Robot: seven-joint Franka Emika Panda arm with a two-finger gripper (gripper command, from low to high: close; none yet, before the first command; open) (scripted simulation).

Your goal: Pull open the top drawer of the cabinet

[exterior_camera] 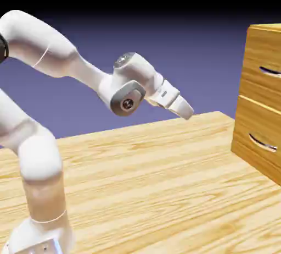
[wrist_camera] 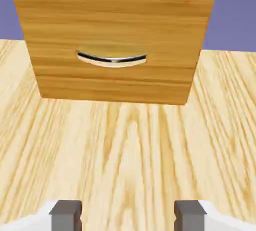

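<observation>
Claw [exterior_camera: 186, 111] released, empty, mid-frame above bench [exterior_camera: 142, 170], well short of cabinet [exterior_camera: 258, 55] at right edge. Top drawer [exterior_camera: 263, 74] shut, upper right. Hand view centred on lower handle [wrist_camera: 112, 59]: risk of pulling wrong drawer.

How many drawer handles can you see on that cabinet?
2. One handle is on the top drawer, cut by the exterior view's right edge; the other handle is on the lower drawer.
</observation>
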